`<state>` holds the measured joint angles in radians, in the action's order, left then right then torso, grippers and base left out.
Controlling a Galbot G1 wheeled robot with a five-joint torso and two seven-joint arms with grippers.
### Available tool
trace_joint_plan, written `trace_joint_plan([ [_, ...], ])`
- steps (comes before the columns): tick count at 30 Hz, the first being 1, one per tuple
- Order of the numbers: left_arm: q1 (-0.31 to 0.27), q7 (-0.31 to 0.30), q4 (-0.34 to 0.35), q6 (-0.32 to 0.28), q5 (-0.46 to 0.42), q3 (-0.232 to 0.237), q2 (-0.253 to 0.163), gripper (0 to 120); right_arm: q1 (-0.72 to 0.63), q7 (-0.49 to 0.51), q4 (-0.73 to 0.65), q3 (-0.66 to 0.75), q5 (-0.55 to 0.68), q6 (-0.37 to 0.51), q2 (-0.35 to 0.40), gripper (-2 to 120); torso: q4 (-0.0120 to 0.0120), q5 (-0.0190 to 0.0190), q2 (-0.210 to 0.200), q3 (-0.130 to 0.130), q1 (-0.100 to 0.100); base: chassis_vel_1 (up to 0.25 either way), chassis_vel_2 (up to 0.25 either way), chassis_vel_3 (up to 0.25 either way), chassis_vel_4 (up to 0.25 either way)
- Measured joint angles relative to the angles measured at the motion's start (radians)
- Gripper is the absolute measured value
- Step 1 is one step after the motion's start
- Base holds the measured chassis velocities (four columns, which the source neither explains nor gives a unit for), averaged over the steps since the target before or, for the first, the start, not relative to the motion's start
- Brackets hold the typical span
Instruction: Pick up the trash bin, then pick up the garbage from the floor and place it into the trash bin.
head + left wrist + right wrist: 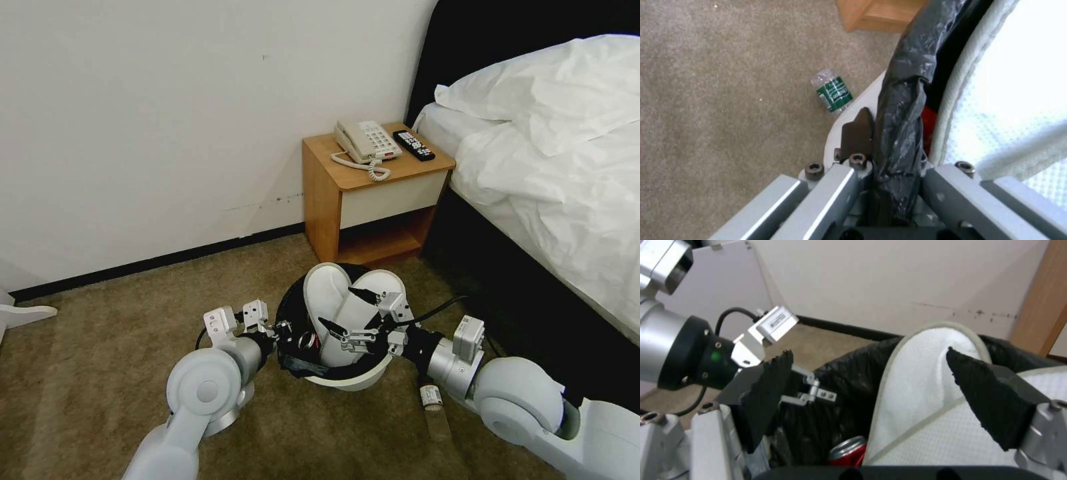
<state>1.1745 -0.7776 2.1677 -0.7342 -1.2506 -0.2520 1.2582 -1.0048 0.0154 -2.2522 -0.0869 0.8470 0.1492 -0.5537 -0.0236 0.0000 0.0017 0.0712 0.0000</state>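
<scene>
- Trash bin: you are looking at a white round bin lined with a black bag, sitting low in front of the robot and tilting toward it, above the carpet between the two arms.
- Slippers: two white slippers are standing on end inside the bin, their toes sticking up past the rim; a red can is lying beside them, down in the bag.
- Left gripper: your left claw is pinching the bin's rim on the robot's left side, one finger pad pressing on the white outer wall and the bunched bag running between the jaws.
- Right gripper: your right claw is hovering over the bin's open top with its black pads spread wide apart, one on either side of the slippers and gripping nothing.
- Floor: the beige-brown carpet is carrying two loose bottles, a green-labelled bottle lying just beside the bin's wall and a clear plastic bottle lying under the right forearm.
- Nightstand: a wooden nightstand is standing behind the bin against the wall, holding a telephone and a remote.
- Bed: a bed with white linen is standing on the robot's right.
</scene>
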Motion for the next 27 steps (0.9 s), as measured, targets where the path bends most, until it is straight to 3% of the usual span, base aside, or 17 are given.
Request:
trace_joint_plan([
  [10,0.018,-0.004,-0.031,-0.001,0.045,-0.016,-0.007,1,0.022,-0.001,-0.012,0.049,0.024,-0.002,0.007,90,0.0000,0.0000,0.000,0.000,0.000,0.000,0.000,0.000,0.000],
  [16,0.052,0.021,-0.063,-0.001,0.173,-0.049,-0.023,1,0.014,0.032,-0.045,0.109,0.052,-0.014,0.032,91,0.0001,-0.0001,0.000,0.000,0.000,0.000,0.000,0.000,0.000],
  [20,0.062,0.027,-0.066,-0.001,0.206,-0.060,-0.030,1,0.008,0.045,-0.050,0.118,0.054,-0.014,0.031,92,0.0000,-0.0001,0.000,0.000,0.000,0.000,0.000,0.000,0.000],
  [23,0.097,0.036,-0.066,0.010,0.277,-0.100,-0.050,1,-0.017,0.094,-0.056,0.128,0.059,-0.011,0.017,99,0.0001,-0.0001,0.000,0.000,0.000,0.000,0.000,0.000,0.000],
  [27,0.113,0.037,-0.062,0.019,0.298,-0.121,-0.060,1,-0.035,0.142,-0.059,0.126,0.071,0.007,0.000,100,0.0002,-0.0001,0.000,0.000,0.000,0.000,0.000,0.000,0.000],
])
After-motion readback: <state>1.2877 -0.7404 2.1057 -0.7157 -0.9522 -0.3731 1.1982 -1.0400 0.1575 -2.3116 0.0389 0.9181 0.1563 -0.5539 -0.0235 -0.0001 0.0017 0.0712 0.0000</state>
